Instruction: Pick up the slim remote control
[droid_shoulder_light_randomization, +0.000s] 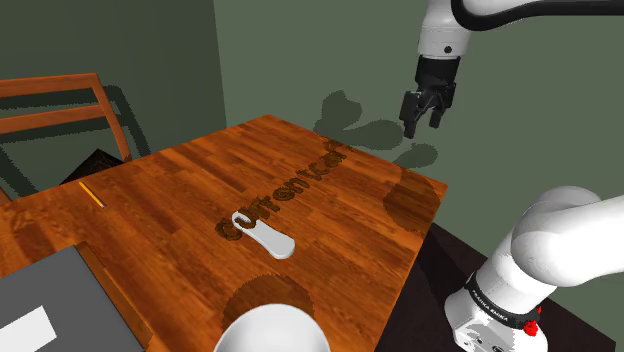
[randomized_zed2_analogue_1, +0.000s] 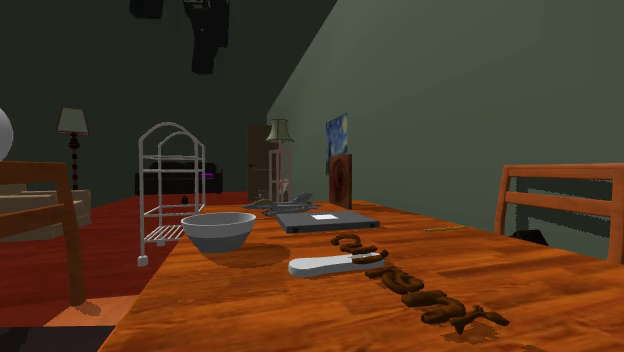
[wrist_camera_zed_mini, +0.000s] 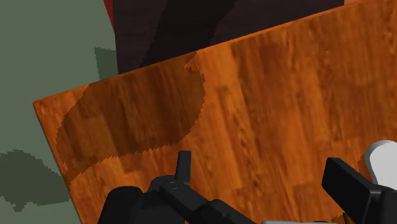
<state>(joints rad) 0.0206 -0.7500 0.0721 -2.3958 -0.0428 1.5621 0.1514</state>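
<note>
Lying flat near the middle of the wooden table (droid_shoulder_light_randomization: 170, 190), the pale slim remote control (droid_shoulder_light_randomization: 263, 236) sits just beside one end of a brown string of raised letters (droid_shoulder_light_randomization: 290, 185). A white bowl (droid_shoulder_light_randomization: 275, 330) stands near the table's edge. The gripper (droid_shoulder_light_randomization: 424, 112) hangs above a table corner, well apart from the remote, fingers spread and empty.

Open air above the table, low things around the remote.

The gripper (droid_shoulder_light_randomization: 422, 120) hangs high over the far right corner of the table (droid_shoulder_light_randomization: 190, 185), fingers apart, and the wood under it is bare. The white remote (droid_shoulder_light_randomization: 266, 238) lies flat near the middle, and the way down to it from above is open. A brown string of letter shapes (droid_shoulder_light_randomization: 300, 185) lies against one end of it. A pale bowl (droid_shoulder_light_randomization: 272, 330) stands near on the near side, with a grey flat box (droid_shoulder_light_randomization: 50, 300) at the shoulder view's left. A chair (droid_shoulder_light_randomization: 70, 100) stands beyond the far left edge.
</note>
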